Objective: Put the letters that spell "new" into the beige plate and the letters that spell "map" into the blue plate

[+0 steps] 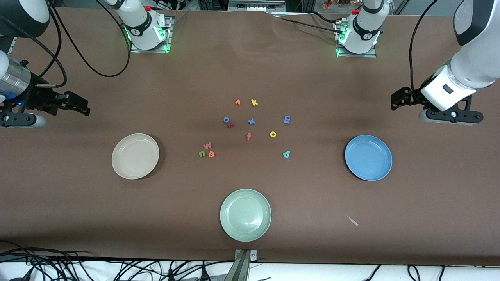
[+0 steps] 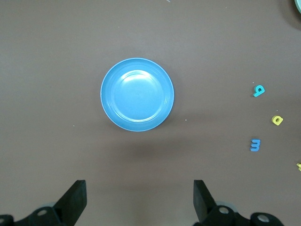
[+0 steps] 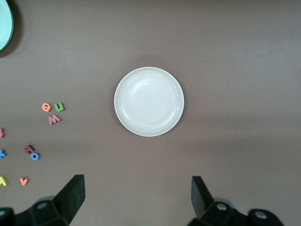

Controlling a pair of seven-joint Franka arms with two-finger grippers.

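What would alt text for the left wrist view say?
A blue plate lies empty on the brown table, with the open left gripper above it. A teal p, yellow a and blue m lie toward the table's middle.

Beige plate (image 3: 149,101) empty; n (image 3: 59,107), e (image 3: 46,107), w (image 3: 54,119) beside

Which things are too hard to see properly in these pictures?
- Dark red letter, front view: it touches the blue o and is too small to read.
- Pale green plate, right wrist view: mostly cut off by the picture's edge; likewise in the left wrist view.
- Yellow k, left wrist view: cut off at the edge.
- Small pale scrap, front view: too small to identify.
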